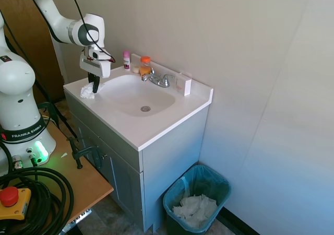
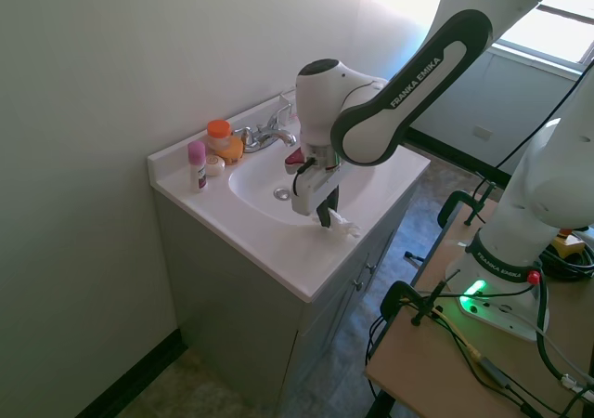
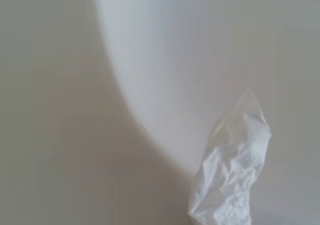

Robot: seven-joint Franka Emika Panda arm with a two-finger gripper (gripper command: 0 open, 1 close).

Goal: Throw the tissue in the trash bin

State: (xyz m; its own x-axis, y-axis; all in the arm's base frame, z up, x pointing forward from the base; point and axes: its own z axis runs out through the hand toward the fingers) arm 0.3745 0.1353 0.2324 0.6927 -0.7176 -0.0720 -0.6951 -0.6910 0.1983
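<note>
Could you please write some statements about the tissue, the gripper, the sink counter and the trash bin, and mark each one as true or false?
1. The tissue lies inside the trash bin. False: it is at the counter's front corner, at the gripper.
2. The trash bin stands on the floor beside the vanity. True.
3. The trash bin is empty. False: crumpled white paper lies in it.
4. An orange-capped bottle stands near the faucet. True.
5. The gripper hovers over the drain. False: it is at the counter edge.
</note>
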